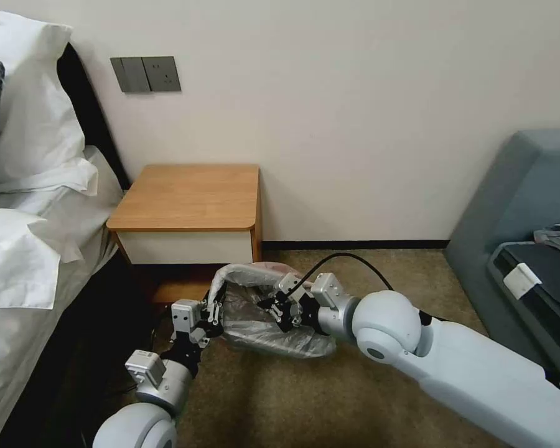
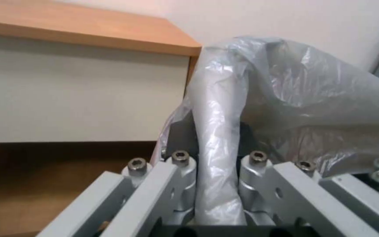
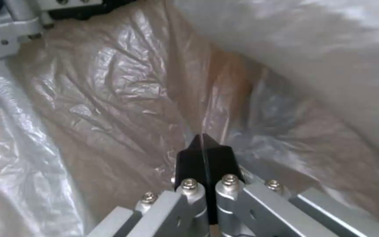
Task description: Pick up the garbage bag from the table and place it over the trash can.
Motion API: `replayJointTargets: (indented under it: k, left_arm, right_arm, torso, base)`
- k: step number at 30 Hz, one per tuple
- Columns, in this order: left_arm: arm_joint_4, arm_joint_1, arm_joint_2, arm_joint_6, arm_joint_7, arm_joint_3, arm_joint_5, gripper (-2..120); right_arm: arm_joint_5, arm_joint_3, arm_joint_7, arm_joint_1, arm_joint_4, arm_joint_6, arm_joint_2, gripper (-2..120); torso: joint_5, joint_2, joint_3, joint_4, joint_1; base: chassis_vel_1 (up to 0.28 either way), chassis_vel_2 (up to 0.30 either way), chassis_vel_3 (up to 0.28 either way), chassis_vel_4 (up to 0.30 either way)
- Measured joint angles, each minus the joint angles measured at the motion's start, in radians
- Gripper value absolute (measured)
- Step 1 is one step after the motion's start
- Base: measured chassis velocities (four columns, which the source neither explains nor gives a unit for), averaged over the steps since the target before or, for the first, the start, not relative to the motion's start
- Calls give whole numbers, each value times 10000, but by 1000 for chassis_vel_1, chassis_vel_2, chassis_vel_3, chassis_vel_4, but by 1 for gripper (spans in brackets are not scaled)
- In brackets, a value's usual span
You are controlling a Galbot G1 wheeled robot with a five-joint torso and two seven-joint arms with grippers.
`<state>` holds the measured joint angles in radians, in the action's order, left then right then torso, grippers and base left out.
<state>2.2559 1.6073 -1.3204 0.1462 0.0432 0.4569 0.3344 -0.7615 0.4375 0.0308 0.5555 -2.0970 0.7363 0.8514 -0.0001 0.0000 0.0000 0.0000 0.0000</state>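
1. Black finger pads [image 3: 205, 161] of the right gripper [image 3: 203, 144] were pressed flat together, and we saw a thin crease of plastic running into the seam between them; the fingers were closed on a fold of the garbage bag [image 3: 110, 98].
2. We found the left gripper [image 2: 218, 144] with its fingers [image 2: 181, 138] narrow, clamped on a bunched column of the same grey film that rose between them.
3. In the head view, we placed the left gripper [image 1: 214, 314] at the bag's left edge and the right gripper [image 1: 279, 311] reaching into the bag's open mouth from the right.
4. We recorded the garbage bag [image 1: 261, 336] as translucent grey, wrinkled, with a pinkish tint along its upper rim. It was held low between the two grippers, just in front of the table [image 1: 190, 196], with its lower folds at or close to the carpet [image 1: 330, 398]; we could not tell whether they touched.
5. We noted the table's wooden top bare, its white front panel facing us, and the bag's raised rim standing below that panel.
6. We could not make out a trash can under the film.
7. Beyond the work area we noted a bed [image 1: 25, 249] to the left of the table and a grey-blue chair [image 1: 516, 205] at the right.
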Motion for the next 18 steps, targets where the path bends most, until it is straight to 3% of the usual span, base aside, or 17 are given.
replayJointTargets:
  k: [18]
  left_arm:
    - [140,47,-26,-155,318,-29,-660,7]
  right_arm:
    - [258,1059,505,-466,661,-25,711,0]
  torso:
    - [0,0,0,0,0]
  base:
    - [0,0,0,0]
